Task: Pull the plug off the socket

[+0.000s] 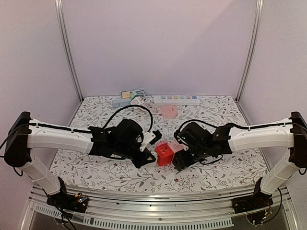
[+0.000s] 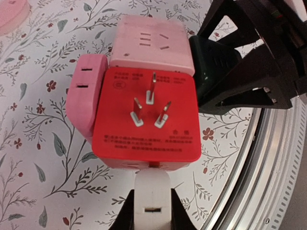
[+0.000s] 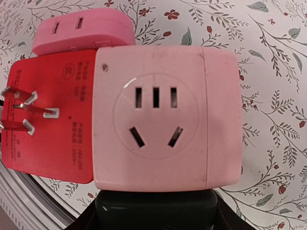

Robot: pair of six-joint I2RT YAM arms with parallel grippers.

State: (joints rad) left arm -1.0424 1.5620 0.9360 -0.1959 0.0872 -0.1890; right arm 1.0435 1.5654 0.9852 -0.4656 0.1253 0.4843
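Note:
A cube socket with a red pronged face (image 2: pixel 148 115) and pale pink faces (image 3: pixel 158 120) hangs between both grippers above the table (image 1: pixel 164 153). A white plug (image 2: pixel 152 191) sits against the cube's left side. My left gripper (image 2: pixel 152 213) is shut on the white plug (image 1: pixel 149 138). A dark part of the cube sits beside its pale pink part, and my right gripper (image 3: pixel 156 215) is shut on it. The dark part (image 2: pixel 213 67) and my right gripper (image 1: pixel 180 155) are at the cube's right side. A pink piece (image 2: pixel 86 91) sits on the cube's far side.
A white power strip (image 1: pixel 176 99) lies along the back wall, with smaller sockets and cables (image 1: pixel 128 98) to its left. A round pink object (image 1: pixel 168 111) lies in front of the strip. The metal front rail (image 1: pixel 158 201) borders the floral tabletop.

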